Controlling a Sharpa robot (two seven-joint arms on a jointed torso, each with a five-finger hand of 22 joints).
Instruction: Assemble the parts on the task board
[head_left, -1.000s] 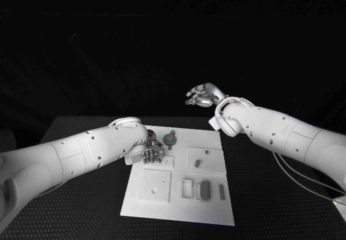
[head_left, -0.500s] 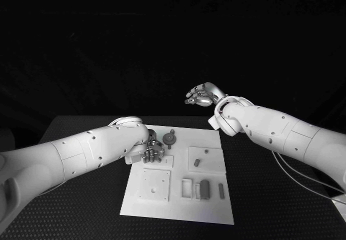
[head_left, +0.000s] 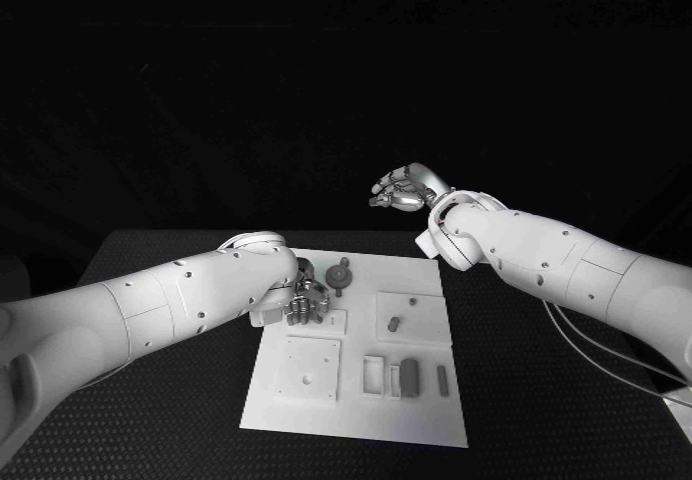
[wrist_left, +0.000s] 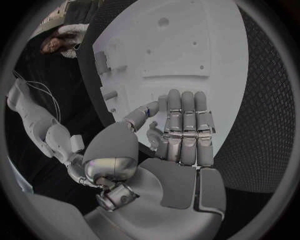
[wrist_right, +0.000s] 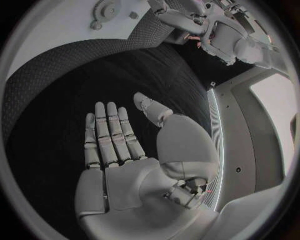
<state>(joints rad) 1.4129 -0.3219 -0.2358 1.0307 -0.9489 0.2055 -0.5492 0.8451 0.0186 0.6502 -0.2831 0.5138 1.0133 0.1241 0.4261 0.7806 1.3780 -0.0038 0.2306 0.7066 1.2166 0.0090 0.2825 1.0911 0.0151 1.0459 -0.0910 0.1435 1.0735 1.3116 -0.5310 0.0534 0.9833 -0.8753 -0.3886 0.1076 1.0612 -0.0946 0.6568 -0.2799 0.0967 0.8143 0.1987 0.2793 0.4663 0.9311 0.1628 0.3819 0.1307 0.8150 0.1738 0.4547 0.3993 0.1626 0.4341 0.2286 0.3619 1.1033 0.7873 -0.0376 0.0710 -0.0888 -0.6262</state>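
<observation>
Task board lies mid-table, grey parts seated in its near slots. Left hand low over board's far left; wrist view shows fingers flat, likely gripping a small part. Right hand raised beyond table, fingers spread, holding nothing.

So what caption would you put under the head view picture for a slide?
Left hand low over the white task board near a round part; right hand raised beyond the table, holding nothing.

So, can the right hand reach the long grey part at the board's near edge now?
Probably yes: the right hand is raised, open and empty, and nothing covers the long grey part on the task board.
</observation>
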